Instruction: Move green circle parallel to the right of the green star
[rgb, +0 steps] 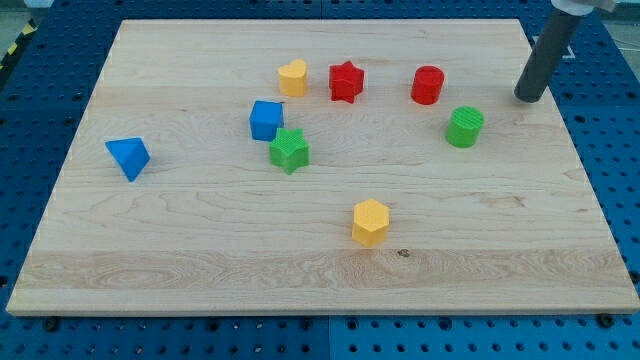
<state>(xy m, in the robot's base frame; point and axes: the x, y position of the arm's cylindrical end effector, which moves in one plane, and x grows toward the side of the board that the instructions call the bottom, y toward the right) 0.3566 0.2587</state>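
Note:
The green circle (464, 127) stands on the wooden board toward the view's right. The green star (289, 150) lies near the board's middle, far to the circle's left and slightly lower in the view. My tip (527, 98) is on the board at the view's upper right, up and to the right of the green circle, apart from it by about a block's width.
A blue cube (266, 119) touches the green star's upper left. A yellow block (292, 77), a red star (346, 81) and a red cylinder (427, 85) stand in a row near the top. A yellow hexagon (370, 222) lies lower middle; a blue triangle (128, 157) at left.

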